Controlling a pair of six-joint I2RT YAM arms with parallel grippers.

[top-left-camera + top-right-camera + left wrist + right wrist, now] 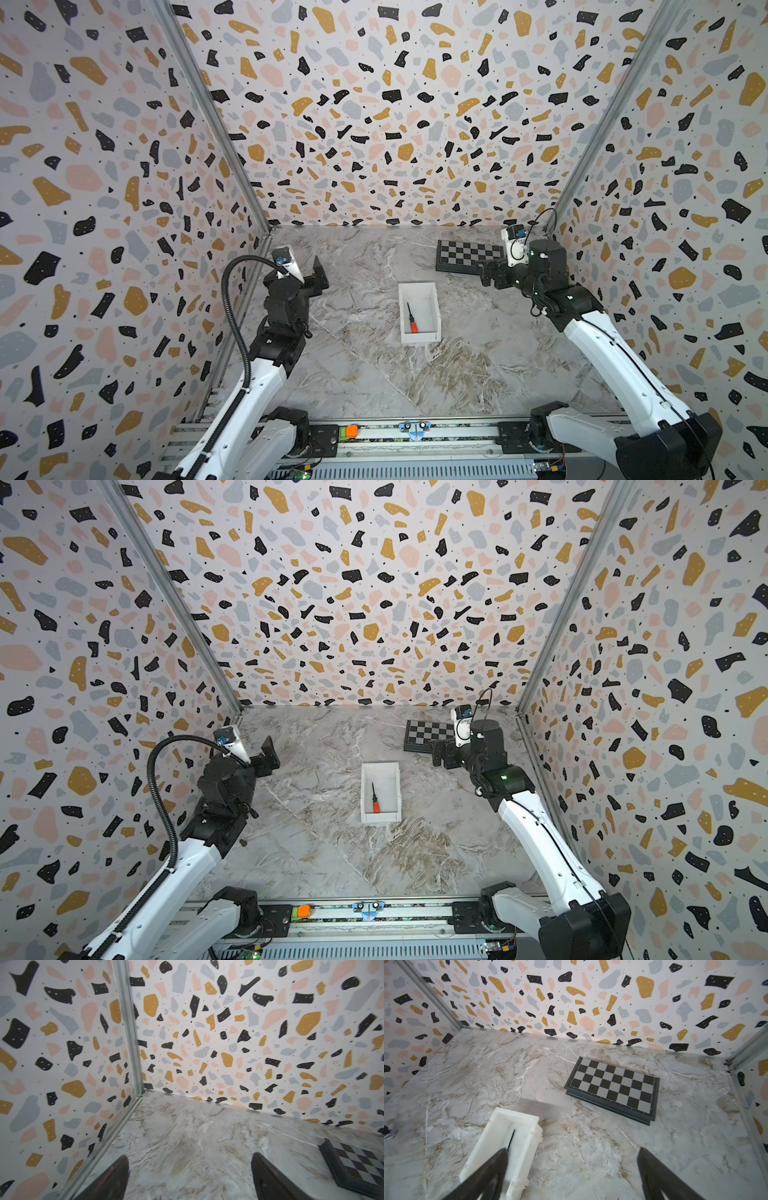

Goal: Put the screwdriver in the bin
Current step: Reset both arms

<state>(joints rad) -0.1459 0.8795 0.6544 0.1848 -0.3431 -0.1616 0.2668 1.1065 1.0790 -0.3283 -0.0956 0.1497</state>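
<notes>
Screwdriver [411, 319]: lying inside the white bin [419, 337].
Right gripper [573, 1153]: jaws wide apart, empty, near the checkerboard [469, 253].
Left gripper [190, 1158]: jaws apart, empty.

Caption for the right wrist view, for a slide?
Open right gripper over the table: screwdriver lies in the bin, checkerboard lying apart.

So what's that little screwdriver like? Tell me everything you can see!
The screwdriver is small, with a red-orange handle that looks plastic, a black band and a thin dark shaft. It lies flat inside the white bin, on its floor, toward the left wall in both top views, handle nearest the robot, tip pointing away. Only the bin touches it.
</notes>
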